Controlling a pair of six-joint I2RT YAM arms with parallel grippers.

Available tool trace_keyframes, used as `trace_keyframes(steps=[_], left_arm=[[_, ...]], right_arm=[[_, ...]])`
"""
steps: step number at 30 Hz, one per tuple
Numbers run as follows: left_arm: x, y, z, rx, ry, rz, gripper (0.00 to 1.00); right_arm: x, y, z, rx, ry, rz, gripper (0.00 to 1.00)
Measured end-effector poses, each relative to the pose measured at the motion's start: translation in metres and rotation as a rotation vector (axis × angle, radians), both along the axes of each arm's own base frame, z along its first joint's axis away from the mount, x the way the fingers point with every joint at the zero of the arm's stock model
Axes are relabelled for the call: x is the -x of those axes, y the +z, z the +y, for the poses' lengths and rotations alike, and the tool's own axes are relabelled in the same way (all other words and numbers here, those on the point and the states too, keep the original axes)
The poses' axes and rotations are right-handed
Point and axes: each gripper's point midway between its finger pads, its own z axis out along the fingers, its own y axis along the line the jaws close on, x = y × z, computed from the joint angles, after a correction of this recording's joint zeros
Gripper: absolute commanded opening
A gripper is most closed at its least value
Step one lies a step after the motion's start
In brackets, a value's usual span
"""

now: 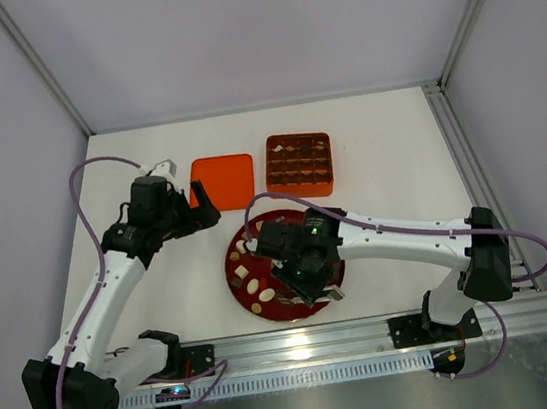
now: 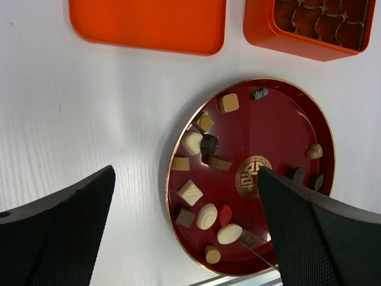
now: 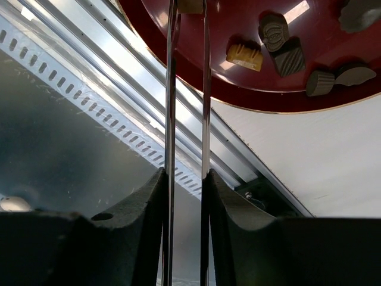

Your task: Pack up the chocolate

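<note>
The right arm (image 1: 398, 233) reaches toward 9 o'clock, with the right gripper (image 3: 186, 179) clenched on tweezers (image 3: 205, 89) above the dark red plate (image 2: 280, 131). The left arm (image 1: 104, 297) leans toward 1 o'clock, and the left gripper (image 1: 201, 202) is spread wide, holding nothing. The chocolate (image 2: 190, 192) lies on the plate, mostly toward 9 o'clock.

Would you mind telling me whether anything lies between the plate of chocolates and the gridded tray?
Nothing visible does. Only bare table separates the chocolates on the dark red plate from the orange tray; the orange lid lies beside the tray, clear of that path.
</note>
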Motion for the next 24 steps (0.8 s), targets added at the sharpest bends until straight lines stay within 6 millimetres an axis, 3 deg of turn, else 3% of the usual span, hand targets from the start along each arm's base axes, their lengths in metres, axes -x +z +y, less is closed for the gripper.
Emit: trace_keyframes(steps=[18, 24], left_arm=[[0.001, 0.000, -0.001, 0.005, -0.006, 0.002, 1.00], [0.001, 0.000, -0.001, 0.005, -0.006, 0.001, 1.00]], right_arm=[[-0.026, 0.013, -0.014, 0.038, -0.062, -0.088, 0.25], [-0.056, 0.029, -0.024, -0.012, -0.161, -0.120, 0.25]])
